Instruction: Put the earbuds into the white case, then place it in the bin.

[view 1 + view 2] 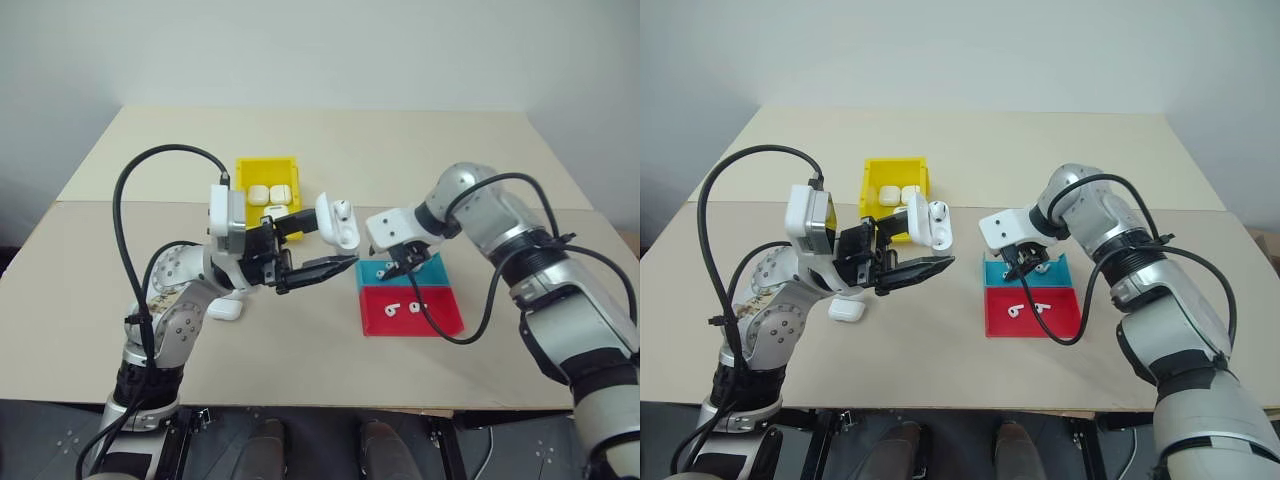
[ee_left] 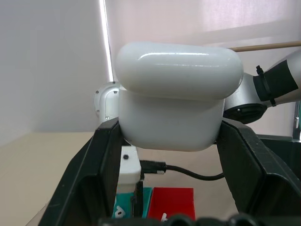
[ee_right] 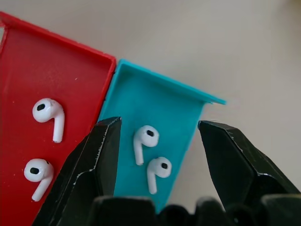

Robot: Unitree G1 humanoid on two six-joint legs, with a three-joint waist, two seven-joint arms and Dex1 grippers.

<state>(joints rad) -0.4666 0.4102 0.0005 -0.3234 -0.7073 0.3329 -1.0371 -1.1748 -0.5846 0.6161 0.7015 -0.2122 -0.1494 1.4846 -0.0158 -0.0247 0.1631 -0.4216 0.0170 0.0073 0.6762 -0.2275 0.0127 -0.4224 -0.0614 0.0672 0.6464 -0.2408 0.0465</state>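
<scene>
Right tool (image 3: 157,141) hangs open directly above two earbuds (image 3: 150,155) in the blue tray (image 3: 183,101), stems lying between its jaws; left tool (image 1: 325,270) grips the open white case (image 1: 338,222).

We see a beige desk (image 1: 330,140) made of two tops pushed together, a seam running across where they meet. Behind it stands a plain pale wall (image 1: 320,50), evenly lit. Dark floor (image 1: 480,440) shows below the near edge.
</scene>
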